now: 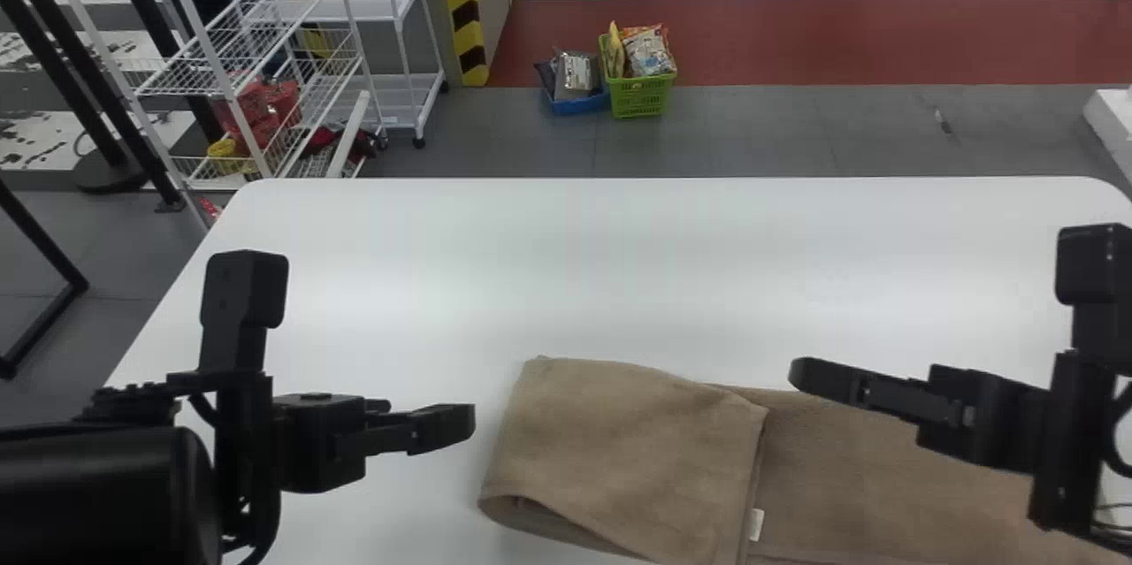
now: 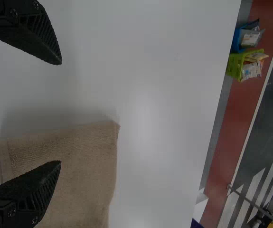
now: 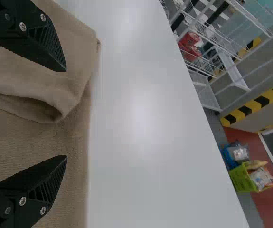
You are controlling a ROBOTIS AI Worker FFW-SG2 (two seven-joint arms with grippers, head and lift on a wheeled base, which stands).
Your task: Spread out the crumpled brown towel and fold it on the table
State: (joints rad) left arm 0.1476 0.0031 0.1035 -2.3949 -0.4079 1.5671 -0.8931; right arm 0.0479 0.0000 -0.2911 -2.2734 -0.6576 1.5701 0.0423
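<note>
The brown towel (image 1: pixel 619 450) is lying part-folded toward five o'clock on the table (image 1: pixel 619 264). Left gripper (image 2: pixel 60 112) at its nine o'clock and right gripper (image 3: pixel 65 113) near its one are holding fingers apart. Seemingly, folding is underway; the three-o'clock end is probably needing gripping next.

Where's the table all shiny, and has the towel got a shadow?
Head view: a wide, soft shine on the table, a faint shadow left of the brown towel; left wrist view: a bright patch on the table, a soft-edged grey shadow along one towel edge; right wrist view: another bright patch on the table.
</note>
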